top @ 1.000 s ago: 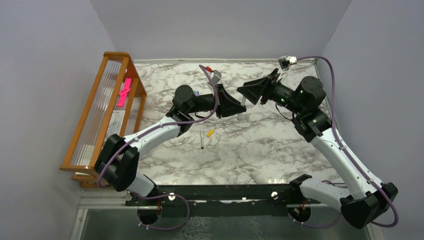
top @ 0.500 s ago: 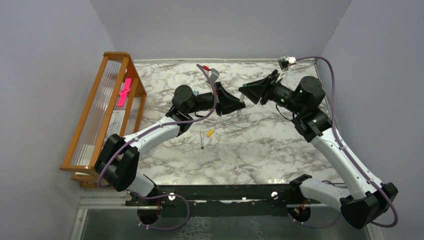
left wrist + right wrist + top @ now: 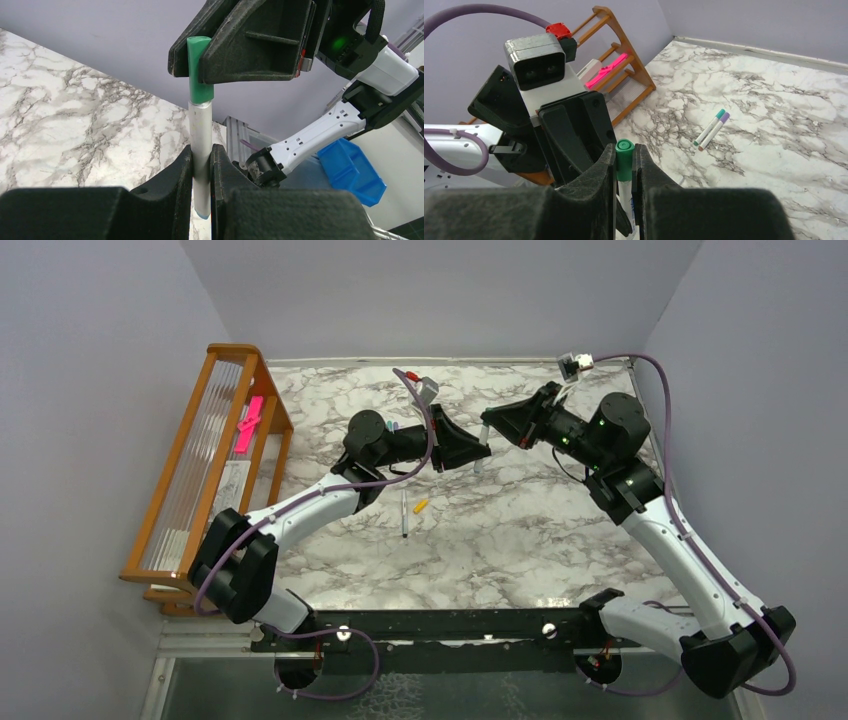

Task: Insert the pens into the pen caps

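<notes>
Grips a white pen (image 3: 201, 131) in the left claw (image 3: 201, 165), closed tight on the lower barrel, in the air over the far middle of the tabletop (image 3: 520, 530). Pinches the green cap (image 3: 200, 70) in the right claw (image 3: 624, 161), closed on both sides of it, with the cap sitting on the other end of that same pen. Lying elsewhere on the tabletop: another pen (image 3: 404, 515) with an orange cap (image 3: 421, 506) just beside it near the middle, two capped pens (image 3: 711, 129), teal and purple, side by side, and a wooden rack (image 3: 235, 349) along the left edge.
</notes>
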### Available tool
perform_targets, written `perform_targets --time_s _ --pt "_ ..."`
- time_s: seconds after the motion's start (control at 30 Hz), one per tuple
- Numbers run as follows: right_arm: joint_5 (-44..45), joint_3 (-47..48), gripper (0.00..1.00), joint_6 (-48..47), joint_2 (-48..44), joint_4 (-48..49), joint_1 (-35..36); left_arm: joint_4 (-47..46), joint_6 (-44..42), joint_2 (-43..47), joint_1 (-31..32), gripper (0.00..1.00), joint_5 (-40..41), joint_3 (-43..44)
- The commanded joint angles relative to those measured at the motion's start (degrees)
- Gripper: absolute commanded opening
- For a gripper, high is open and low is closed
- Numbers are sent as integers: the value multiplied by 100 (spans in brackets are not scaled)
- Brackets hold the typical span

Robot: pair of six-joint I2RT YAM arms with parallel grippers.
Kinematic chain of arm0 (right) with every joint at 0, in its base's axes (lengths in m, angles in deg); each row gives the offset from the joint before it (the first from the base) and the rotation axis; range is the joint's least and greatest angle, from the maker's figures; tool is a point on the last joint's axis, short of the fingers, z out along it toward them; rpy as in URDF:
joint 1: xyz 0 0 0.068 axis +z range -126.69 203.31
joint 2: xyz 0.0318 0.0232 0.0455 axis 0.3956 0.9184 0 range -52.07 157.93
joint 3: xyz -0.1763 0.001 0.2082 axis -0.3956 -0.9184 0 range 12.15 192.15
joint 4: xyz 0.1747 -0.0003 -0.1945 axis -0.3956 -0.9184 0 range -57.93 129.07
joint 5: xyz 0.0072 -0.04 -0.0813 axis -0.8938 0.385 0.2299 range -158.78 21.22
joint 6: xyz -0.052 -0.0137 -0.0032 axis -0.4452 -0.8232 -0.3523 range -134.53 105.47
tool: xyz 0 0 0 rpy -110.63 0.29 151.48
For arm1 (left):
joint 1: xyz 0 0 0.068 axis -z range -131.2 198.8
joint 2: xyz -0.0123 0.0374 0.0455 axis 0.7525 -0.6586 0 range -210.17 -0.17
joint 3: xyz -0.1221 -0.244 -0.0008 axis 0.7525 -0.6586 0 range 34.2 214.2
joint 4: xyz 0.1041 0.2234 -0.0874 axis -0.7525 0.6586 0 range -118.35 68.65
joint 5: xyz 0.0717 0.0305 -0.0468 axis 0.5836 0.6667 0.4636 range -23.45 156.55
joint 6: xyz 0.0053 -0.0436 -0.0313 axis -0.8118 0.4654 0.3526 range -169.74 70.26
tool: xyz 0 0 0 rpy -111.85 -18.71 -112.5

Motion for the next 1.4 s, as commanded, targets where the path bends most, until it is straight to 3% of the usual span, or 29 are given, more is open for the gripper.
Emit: perform_targets --time_s 0.0,0.27,0.47,0.6,1.03,1.37 --pt "48 -91 1 -24 -90 -129 -2 -171 89 217 -66 0 12 -19" --pt "-435 -187 1 56 -16 92 -9 -1195 964 -26 -370 0 -492 -61" --pt "-823 -247 1 87 5 353 -23 -3763 2991 -684 -660 0 -816 -89" --pt "-1131 -314 1 140 22 550 -51 -4527 3589 -985 -706 0 -831 1" --pt "-1651 -991 1 772 -58 1613 -53 -4349 3274 -962 -665 0 -614 -100" --pt "-1838 -1249 1 1079 -173 1388 -53 -3781 2305 -755 -671 0 -370 -157"
